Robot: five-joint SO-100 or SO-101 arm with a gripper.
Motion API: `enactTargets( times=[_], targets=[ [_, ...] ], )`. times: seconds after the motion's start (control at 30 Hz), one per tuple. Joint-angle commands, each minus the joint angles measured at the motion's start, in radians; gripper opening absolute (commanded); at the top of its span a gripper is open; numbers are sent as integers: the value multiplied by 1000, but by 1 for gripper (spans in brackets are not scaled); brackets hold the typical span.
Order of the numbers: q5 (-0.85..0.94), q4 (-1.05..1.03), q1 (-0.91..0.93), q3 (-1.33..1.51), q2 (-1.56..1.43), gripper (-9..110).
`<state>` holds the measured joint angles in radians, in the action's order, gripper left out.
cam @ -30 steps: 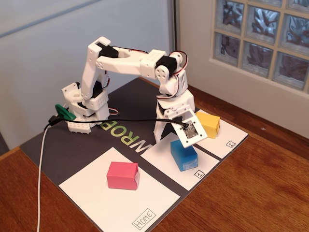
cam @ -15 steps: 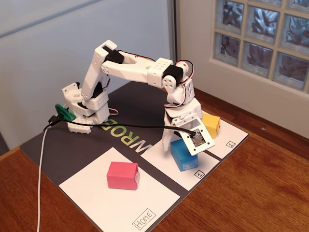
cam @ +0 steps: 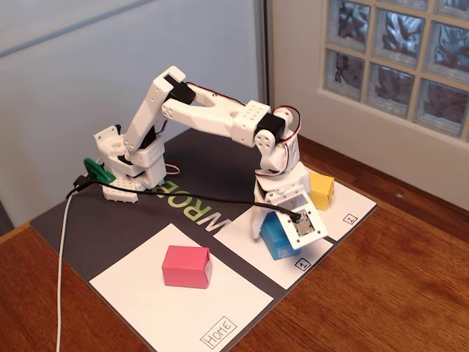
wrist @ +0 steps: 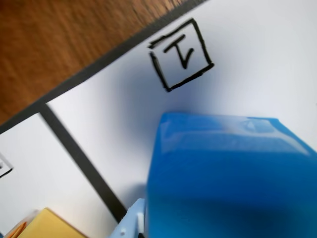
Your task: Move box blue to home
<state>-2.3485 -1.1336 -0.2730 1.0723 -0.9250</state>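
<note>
Blue filled most of my wrist view: the box blue sat right under me, on the small white sheet marked "1", close enough to blur. In the fixed view my gripper was down at that box, with my wrist and its camera board covering much of its top. Whether my fingers were spread around it, or already pressing its sides, I could not tell; one pale fingertip showed at the bottom edge of the wrist view just beside the box's left face, and the other was out of sight.

As I judged it, the task had hardly begun. The box rested flat on its sheet, not lifted, and home, the big white sheet with the "HOME" label at its near corner, lay well apart to the left in the fixed view, with only the pink box on it. The yellow box stood on the sheet behind me. Left for me: a sure grip, the lift, the carry across the dark strip, and the setting down clear of the pink box.
</note>
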Motion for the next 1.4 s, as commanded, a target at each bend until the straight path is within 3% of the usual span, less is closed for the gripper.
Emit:
enactTargets(
  times=[0.0,0.43,0.83,1.17,1.37],
  targets=[
    [-2,18,3,-40,-3,37],
    [-5,54,5,-40,25,35],
    [-31,67,6,-40,28,7],
    [-31,75,12,-40,-11,0],
    [74,75,25,-29,-91,-1]
  ],
)
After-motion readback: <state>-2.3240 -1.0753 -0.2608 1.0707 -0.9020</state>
